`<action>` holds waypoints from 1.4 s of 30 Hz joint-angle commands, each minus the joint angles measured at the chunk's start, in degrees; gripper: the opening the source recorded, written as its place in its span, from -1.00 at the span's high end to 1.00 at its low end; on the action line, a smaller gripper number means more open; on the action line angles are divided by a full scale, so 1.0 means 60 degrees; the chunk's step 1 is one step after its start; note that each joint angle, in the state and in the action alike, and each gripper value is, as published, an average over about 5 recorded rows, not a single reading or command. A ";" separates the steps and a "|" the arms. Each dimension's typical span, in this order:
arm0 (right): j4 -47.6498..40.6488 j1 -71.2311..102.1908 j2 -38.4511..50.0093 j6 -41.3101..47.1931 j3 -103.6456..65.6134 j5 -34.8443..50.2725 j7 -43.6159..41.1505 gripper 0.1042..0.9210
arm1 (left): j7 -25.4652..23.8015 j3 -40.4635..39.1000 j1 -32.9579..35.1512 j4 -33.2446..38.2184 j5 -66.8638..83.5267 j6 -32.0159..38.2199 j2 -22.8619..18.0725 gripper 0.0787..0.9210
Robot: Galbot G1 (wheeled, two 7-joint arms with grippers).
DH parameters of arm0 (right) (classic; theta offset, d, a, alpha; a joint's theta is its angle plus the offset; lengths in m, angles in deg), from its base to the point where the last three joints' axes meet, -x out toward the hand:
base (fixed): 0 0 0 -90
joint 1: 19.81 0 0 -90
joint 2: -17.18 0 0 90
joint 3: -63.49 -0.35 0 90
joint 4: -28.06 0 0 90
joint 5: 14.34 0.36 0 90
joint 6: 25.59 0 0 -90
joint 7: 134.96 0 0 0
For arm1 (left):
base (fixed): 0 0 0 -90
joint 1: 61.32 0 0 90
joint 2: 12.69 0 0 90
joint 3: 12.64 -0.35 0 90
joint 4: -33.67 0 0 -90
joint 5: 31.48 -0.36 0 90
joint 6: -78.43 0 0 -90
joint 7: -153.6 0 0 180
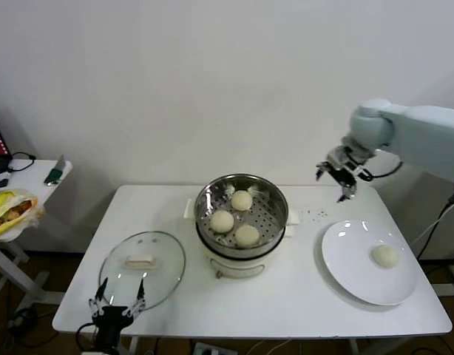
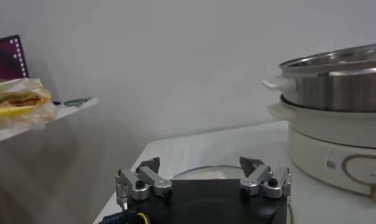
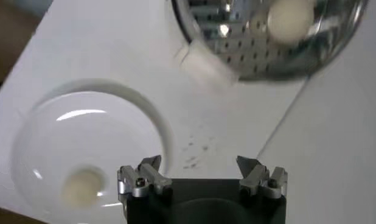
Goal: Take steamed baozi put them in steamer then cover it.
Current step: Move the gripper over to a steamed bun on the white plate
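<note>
With 3 steamed baozi in the steamer, 1 waits on the plate near the desk's right edge, the cover lies unused by the front-left corner, and both the right gripper and left gripper hold empty fingers apart.

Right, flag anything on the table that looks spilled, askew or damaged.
Nothing looks damaged or tipped. The only oddity is a scatter of small dark specks on the table between the steamer and the plate; what they are can't be told. The lid lies flat and one bun waits on the plate.
</note>
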 commanded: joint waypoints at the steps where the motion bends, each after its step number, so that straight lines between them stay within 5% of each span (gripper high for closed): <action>1: -0.0977 0.2838 0.3192 0.1381 -0.2113 -0.0531 -0.0548 -0.76 | -0.0002 0.0018 0.0019 0.0062 -0.0101 -0.0035 -0.0046 -0.77; 13: -0.3450 0.8205 0.2585 -0.0161 -0.7529 -0.4321 -0.0761 -0.76 | 0.0045 0.0064 0.0201 0.0070 -0.0435 -0.0090 -0.0288 -0.77; 42: -0.4726 0.8754 0.0782 -0.0053 -0.8191 -0.4311 -0.0586 -0.76 | 0.0081 0.0192 0.0219 0.0023 -0.0580 -0.0175 -0.0365 -0.77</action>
